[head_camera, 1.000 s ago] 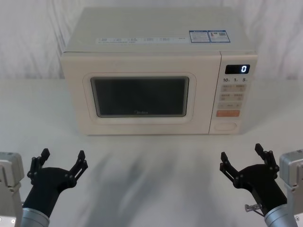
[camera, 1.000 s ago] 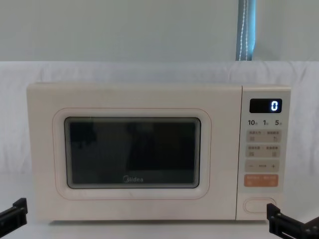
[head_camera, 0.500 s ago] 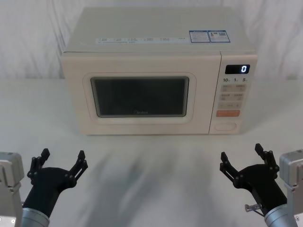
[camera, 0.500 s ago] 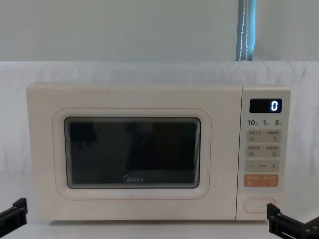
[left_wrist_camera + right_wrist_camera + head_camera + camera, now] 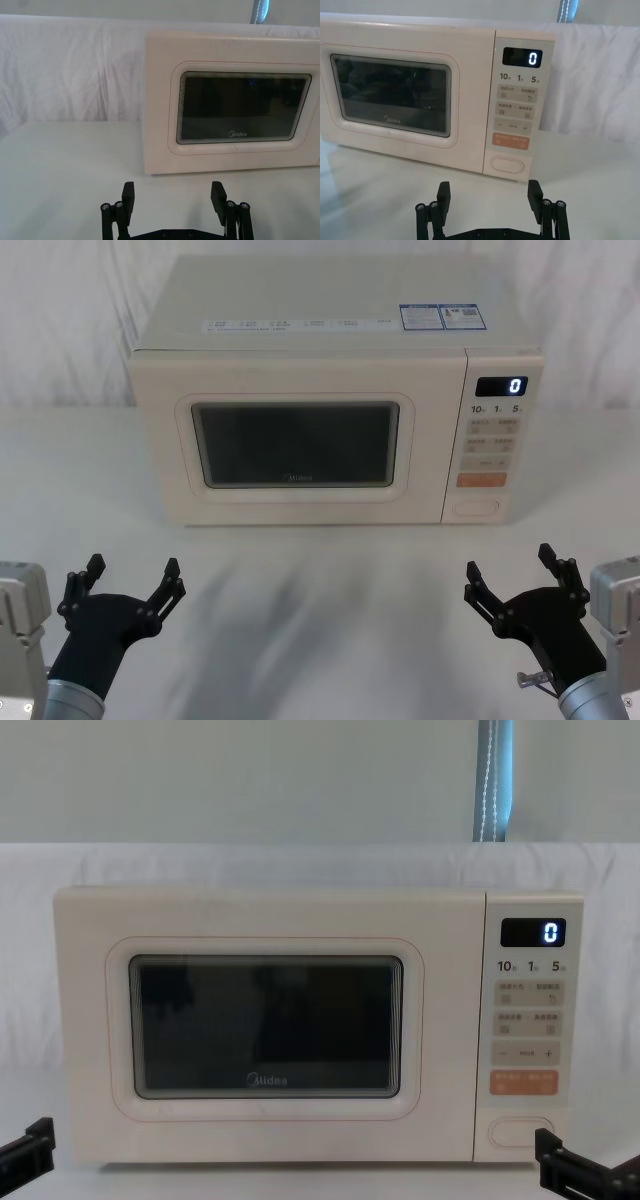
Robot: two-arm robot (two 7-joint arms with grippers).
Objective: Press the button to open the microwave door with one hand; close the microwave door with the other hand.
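Door release button [image 5: 476, 508] sits ahead of the right gripper [image 5: 519, 584], nearer than the left gripper [image 5: 125, 589]; both spread open, microwave door [image 5: 295, 445] closed.

Microwave [image 5: 335, 390]: stands at the middle of the table [image 5: 330, 600], toward its back, with a draped cloth [image 5: 60, 320] behind. Door [image 5: 295, 445]: takes up the left and centre of the front, flush with the casing. Control panel [image 5: 495, 440]: right of the door; display [image 5: 501, 386] at its top, button [image 5: 476, 508] at its bottom. Left gripper [image 5: 128, 590]: over the table's near left, well in front of the microwave. Right gripper [image 5: 518, 583]: near right, in front of the panel.
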